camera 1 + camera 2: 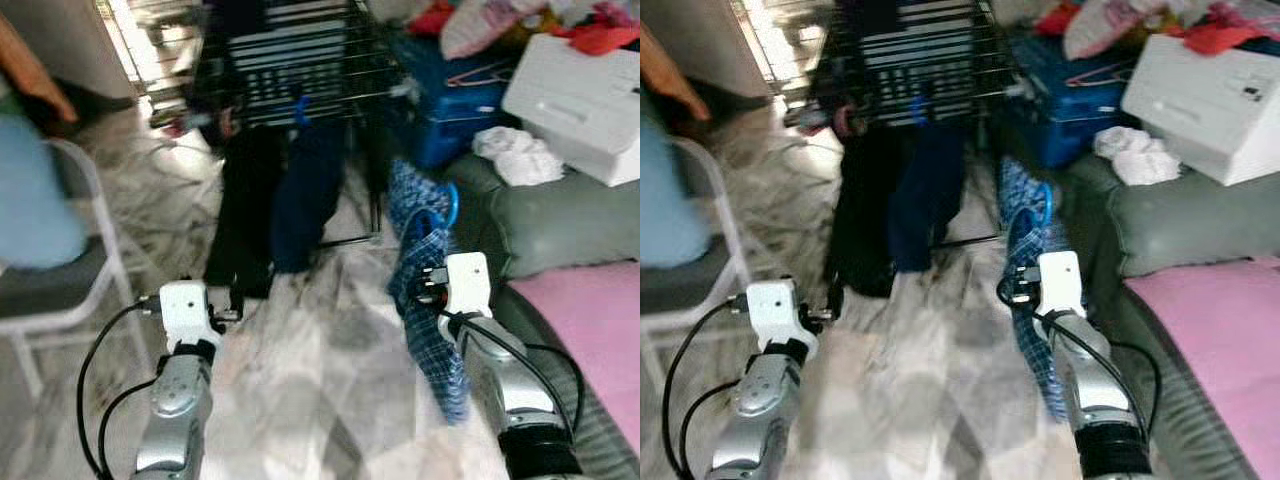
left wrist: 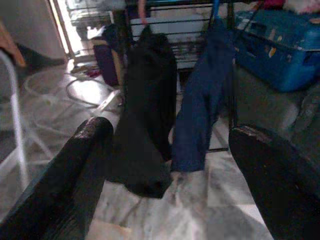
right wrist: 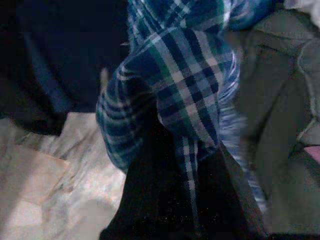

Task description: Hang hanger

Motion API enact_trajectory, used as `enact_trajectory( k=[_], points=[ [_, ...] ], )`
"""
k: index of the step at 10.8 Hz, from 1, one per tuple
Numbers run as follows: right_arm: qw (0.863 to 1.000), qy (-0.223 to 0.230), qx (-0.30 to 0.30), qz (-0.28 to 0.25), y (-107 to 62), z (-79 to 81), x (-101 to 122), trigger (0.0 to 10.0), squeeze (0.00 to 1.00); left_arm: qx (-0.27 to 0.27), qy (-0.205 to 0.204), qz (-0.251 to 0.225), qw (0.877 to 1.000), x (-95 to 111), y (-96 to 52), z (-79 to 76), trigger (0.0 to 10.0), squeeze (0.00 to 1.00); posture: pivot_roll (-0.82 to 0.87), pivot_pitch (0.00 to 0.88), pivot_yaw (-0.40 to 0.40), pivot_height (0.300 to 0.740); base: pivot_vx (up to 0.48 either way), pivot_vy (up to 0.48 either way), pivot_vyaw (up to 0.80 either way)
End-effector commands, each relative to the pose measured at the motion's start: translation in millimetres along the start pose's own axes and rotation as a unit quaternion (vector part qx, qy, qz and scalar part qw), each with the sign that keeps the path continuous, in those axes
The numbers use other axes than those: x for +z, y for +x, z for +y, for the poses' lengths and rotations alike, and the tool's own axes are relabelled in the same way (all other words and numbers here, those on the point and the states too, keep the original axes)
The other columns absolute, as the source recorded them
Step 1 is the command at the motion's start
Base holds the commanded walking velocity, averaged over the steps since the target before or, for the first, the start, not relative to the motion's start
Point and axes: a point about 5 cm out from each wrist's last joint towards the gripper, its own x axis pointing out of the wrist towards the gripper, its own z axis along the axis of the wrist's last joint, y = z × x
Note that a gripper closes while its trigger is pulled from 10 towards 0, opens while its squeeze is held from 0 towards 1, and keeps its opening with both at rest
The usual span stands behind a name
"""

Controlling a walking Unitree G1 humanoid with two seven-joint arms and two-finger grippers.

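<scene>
Carrying the checked shirt on its hanger to the rack

The left gripper hangs free, fingers spread wide and holding nothing; ahead, dark clothes hang on the drying rack; the right gripper is clamped on the checked shirt with its blue hanger, which next needs lifting up to a rail

Blue hanger with plaid shirt, held up

The blue hanger carried a blue plaid shirt, which hung limp and crumpled toward the marble floor, pinched in the right claw.
</scene>
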Motion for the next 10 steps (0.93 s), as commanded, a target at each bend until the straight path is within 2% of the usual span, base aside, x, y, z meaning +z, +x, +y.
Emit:
enact_trajectory(
  k=[1,3,5,10],
  points=[
    [1.0,-0.003,-0.01,-0.013,1.4,-4.5,7.7,10.0,0.0,-0.007,0.0,0.001,1.0,0.6,0.1,-2.3,10.0,0.0,-0.11,0.0,0.102,0.74,0.45,0.0,0.0],
    [1.0,-0.004,0.002,-0.014,1.8,-2.4,8.1,10.0,0.0,-0.005,-0.001,0.001,1.0,0.5,-0.1,-1.5,10.0,0.0,-0.11,0.0,0.102,0.74,0.448,0.0,0.0],
    [1.0,-0.001,0.012,-0.018,1.7,1.2,9.6,10.0,0.0,-0.002,-0.002,0.002,1.0,0.4,-0.4,-1.3,10.0,0.0,-0.11,0.0,0.101,0.74,0.45,0.0,0.59],
    [1.0,0.01,-0.01,-0.015,4.3,-3.7,9.8,10.0,0.0,-0.005,-0.002,0.003,1.0,0.3,0.0,-1.1,10.0,0.0,-0.1,0.0,0.101,0.74,0.449,0.0,0.0]
  ],
)
